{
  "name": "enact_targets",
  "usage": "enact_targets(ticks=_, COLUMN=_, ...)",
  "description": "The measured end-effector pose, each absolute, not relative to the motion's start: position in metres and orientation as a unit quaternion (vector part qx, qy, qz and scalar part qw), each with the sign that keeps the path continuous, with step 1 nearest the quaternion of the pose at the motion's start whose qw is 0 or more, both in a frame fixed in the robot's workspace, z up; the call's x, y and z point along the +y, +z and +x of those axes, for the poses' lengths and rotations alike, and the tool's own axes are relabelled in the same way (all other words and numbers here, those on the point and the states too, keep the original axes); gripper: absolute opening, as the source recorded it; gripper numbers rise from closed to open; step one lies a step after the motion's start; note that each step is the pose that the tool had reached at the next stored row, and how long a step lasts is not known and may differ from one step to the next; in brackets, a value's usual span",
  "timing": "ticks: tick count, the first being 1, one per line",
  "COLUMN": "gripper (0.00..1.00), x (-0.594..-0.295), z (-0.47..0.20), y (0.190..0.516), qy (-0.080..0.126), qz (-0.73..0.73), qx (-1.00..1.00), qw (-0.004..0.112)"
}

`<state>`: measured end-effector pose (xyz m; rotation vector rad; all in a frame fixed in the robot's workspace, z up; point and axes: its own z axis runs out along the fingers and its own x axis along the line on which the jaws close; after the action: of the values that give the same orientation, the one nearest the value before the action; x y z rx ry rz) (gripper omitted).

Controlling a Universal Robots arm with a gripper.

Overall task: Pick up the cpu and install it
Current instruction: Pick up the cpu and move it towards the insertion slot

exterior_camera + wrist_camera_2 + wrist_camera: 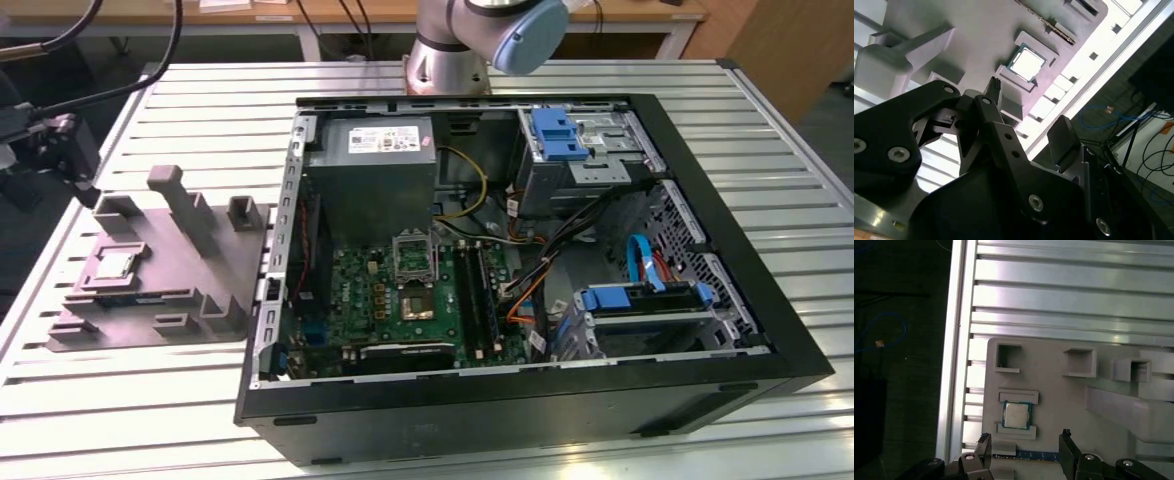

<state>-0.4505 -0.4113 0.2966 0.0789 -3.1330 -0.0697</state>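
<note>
Silver-grey arm (447, 55), blue joint cap (530, 35); black jaws, silver screws (1035, 202).

Open computer case (534, 412) stands on slatted table (120, 425); grey fixture block (214, 268) sits beside it, near the table edge.

I see the cpu (111, 264) as a small, flat, square chip with a pale silvery top and a thin dark edge. It lies face-up and level, seated in a shallow framed recess of the grey block (187, 285). In the exterior view it is toward the block's 9 o'clock side, and well apart from the computer case (534, 405), at the case's 9 o'clock.
</note>
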Motion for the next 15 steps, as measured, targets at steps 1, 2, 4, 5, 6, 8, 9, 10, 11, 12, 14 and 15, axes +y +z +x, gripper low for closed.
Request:
enact_targets(ticks=1, gripper=0.65, x=-0.411, z=-0.450, y=0.295, qy=-0.022, qz=0.025, qx=-0.999, qw=0.003)
enact_targets(ticks=2, gripper=0.65, x=-0.411, z=-0.450, y=0.293, qy=-0.022, qz=0.025, qx=-0.999, qw=0.003)
enact_targets(ticks=4, gripper=0.65, x=-0.412, z=-0.450, y=0.289, qy=-0.022, qz=0.025, qx=-0.999, qw=0.003)
enact_targets(ticks=5, gripper=0.65, x=-0.412, z=-0.450, y=0.287, qy=-0.022, qz=0.025, qx=-0.999, qw=0.003)
enact_targets(ticks=6, gripper=0.65, x=-0.412, z=-0.450, y=0.286, qy=-0.022, qz=0.025, qx=-0.999, qw=0.003)
enact_targets(ticks=8, gripper=0.65, x=-0.412, z=-0.450, y=0.282, qy=-0.022, qz=0.025, qx=-0.999, qw=0.003)
enact_targets(ticks=9, gripper=0.65, x=-0.412, z=-0.450, y=0.280, qy=-0.022, qz=0.025, qx=-0.999, qw=0.003)
enact_targets(ticks=10, gripper=0.65, x=-0.412, z=-0.450, y=0.279, qy=-0.022, qz=0.025, qx=-0.999, qw=0.003)
enact_targets(ticks=11, gripper=0.65, x=-0.412, z=-0.450, y=0.277, qy=-0.022, qz=0.025, qx=-0.999, qw=0.003)
enact_targets(ticks=12, gripper=0.65, x=-0.413, z=-0.450, y=0.275, qy=-0.022, qz=0.025, qx=-0.999, qw=0.003)
enact_targets(ticks=14, gripper=0.65, x=-0.414, z=-0.450, y=0.271, qy=-0.022, qz=0.025, qx=-0.999, qw=0.003)
enact_targets(ticks=15, gripper=0.65, x=-0.414, z=-0.450, y=0.269, qy=-0.022, qz=0.025, qx=-0.999, qw=0.003)
